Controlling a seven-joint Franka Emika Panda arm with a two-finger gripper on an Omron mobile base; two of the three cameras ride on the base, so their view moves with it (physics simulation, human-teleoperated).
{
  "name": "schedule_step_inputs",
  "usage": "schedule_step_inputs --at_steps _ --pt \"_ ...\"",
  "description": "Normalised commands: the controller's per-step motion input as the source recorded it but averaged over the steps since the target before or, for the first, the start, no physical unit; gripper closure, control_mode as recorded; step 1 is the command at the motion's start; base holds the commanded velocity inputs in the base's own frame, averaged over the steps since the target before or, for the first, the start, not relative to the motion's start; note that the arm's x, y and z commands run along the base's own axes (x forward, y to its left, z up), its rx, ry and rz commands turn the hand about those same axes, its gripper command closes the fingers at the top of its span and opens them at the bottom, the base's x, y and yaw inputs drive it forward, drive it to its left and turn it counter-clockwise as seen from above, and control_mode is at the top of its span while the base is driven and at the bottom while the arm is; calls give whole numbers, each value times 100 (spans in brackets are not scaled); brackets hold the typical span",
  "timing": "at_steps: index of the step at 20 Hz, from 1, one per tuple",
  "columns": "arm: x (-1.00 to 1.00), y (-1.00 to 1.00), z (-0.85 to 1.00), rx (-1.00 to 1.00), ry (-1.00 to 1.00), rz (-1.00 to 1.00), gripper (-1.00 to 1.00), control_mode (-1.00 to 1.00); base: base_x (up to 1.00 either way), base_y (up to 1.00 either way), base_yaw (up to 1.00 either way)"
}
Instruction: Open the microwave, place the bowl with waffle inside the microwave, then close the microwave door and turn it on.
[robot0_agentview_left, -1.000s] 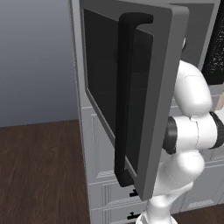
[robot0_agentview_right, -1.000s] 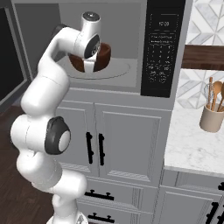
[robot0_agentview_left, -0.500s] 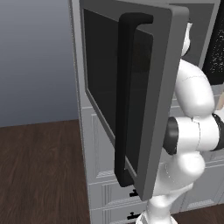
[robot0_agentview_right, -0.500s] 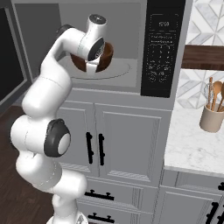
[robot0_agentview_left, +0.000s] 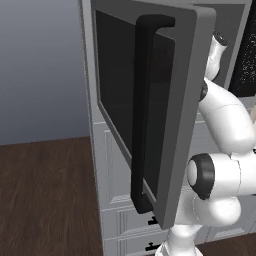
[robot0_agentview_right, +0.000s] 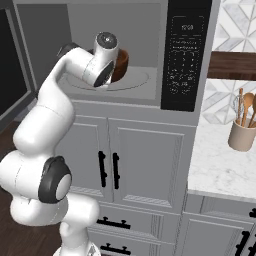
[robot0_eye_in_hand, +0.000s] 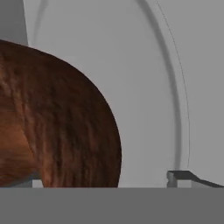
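The microwave door (robot0_agentview_left: 150, 115) stands swung wide to the left, leaving the microwave (robot0_agentview_right: 115, 50) cavity free for the arm to reach in. The brown wooden bowl (robot0_agentview_right: 120, 64) sits inside on the round turntable (robot0_agentview_right: 135, 82), toward its left part, so the placing step looks done. The gripper (robot0_eye_in_hand: 105, 181) is at the bowl with its jaws spread wide, one fingertip (robot0_eye_in_hand: 177, 177) clear to the right of the bowl's wall, gripping nothing. The waffle can't be made out. Closing the door and pressing the control strip (robot0_agentview_right: 186, 55) remain.
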Motion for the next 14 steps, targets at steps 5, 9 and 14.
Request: schedule_step_inputs --at_steps 5,9,14 --pt "-2 0 13 4 -39 0 -100 -100 0 0 0" --pt "0 0 31 5 -38 3 -100 -100 0 0 0" --pt "-2 0 25 6 -30 5 -100 -100 0 0 0"
